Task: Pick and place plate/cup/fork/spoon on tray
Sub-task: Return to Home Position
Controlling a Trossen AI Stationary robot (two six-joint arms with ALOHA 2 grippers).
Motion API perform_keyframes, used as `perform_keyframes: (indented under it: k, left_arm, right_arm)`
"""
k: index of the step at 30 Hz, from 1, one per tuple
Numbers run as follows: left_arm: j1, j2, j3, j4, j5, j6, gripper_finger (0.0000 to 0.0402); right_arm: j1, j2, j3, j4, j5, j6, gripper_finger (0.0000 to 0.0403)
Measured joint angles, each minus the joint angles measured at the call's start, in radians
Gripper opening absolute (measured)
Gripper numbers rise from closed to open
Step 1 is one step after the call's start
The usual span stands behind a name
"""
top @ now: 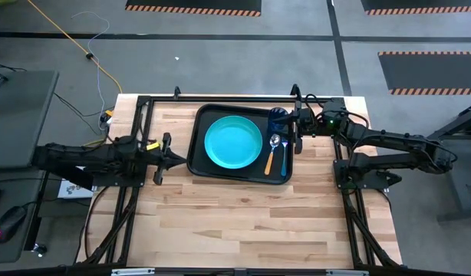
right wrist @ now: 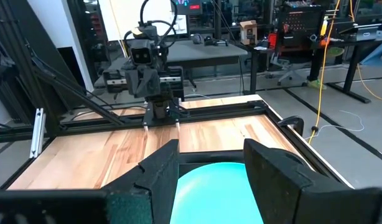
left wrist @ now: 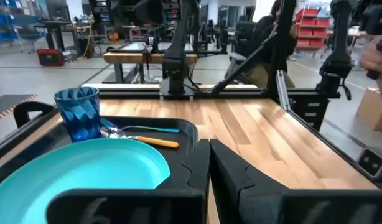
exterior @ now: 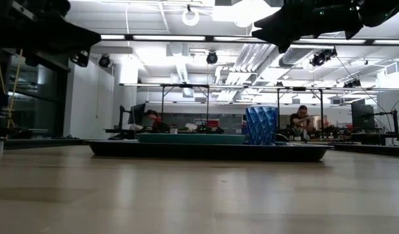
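High view: plate point(top: 233, 142), cup point(top: 278, 116) on tray point(top: 197, 157); spoon point(top: 271, 153) beside plate.

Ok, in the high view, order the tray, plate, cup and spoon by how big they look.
1. tray, clearly the largest.
2. plate, lying inside it.
3 and 4. spoon and cup: not ranked. The spoon looks longer but thin, the cup shorter but wider.

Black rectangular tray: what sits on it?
A round turquoise plastic plate, a translucent dark-blue cup, an orange-handled spoon and a blue-handled utensil. The tray floor beneath the plate is covered.
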Motion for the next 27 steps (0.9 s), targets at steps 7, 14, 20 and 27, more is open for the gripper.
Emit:
perform_keyframes:
  k: [7, 14, 20, 27]
  left_arm:
    - [-0.002, -0.182, -0.067, -0.078, 0.003, -0.014, 0.0]
    - [-0.005, -0.273, -0.126, -0.088, -0.007, -0.052, 0.0]
    - [-0.042, -0.267, -0.126, -0.09, -0.012, -0.008, 0.0]
    - [-0.059, -0.266, -0.126, -0.103, -0.087, 0.055, 0.0]
  right_arm:
    - [0.0, 0.0, 0.0, 0.0, 0.0, 0.0, 0.0172]
    - [0.0, 0.0, 0.0, -0.009, 0.0, 0.0, 0.0172]
    - [0.0, 0.0, 0.0, -0.009, 0.0, 0.0, 0.0172]
    - [0.0, 0.0, 0.0, -0.009, 0.0, 0.0, 0.0172]
